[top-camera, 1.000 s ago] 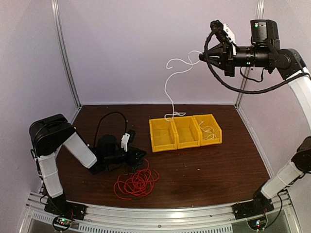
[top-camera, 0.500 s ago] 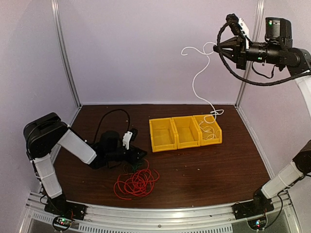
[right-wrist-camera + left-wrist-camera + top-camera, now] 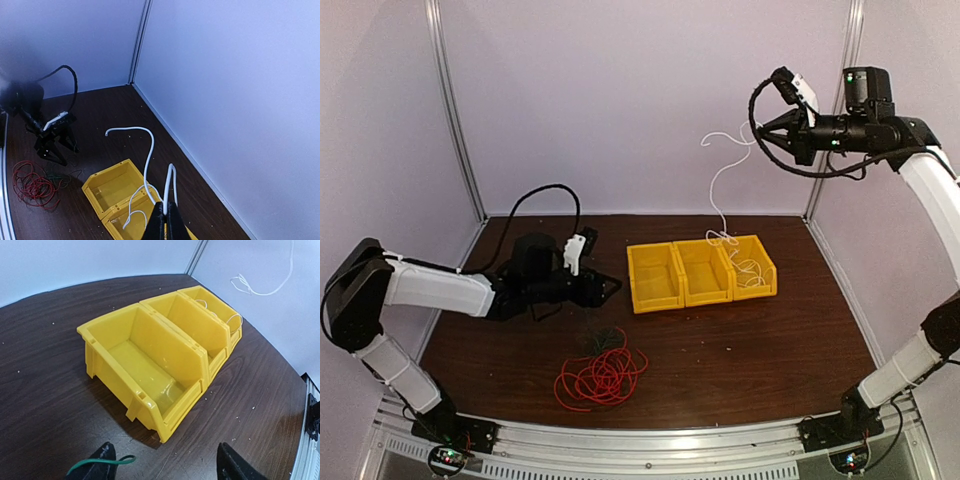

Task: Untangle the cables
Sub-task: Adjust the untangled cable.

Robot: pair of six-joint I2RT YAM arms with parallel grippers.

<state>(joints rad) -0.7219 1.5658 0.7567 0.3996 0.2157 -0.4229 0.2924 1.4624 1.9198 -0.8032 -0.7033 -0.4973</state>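
White cable hangs above the yellow bins.

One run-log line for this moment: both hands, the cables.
right hand: shut on white cable, held high | its tail: dangling above the yellow bins | left hand: open, empty | red cable: heap on table

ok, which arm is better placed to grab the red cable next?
Left, probably. The left gripper is open and low over the table, just behind the red cable. The right gripper is shut on the white cable, raised high above the yellow bins.
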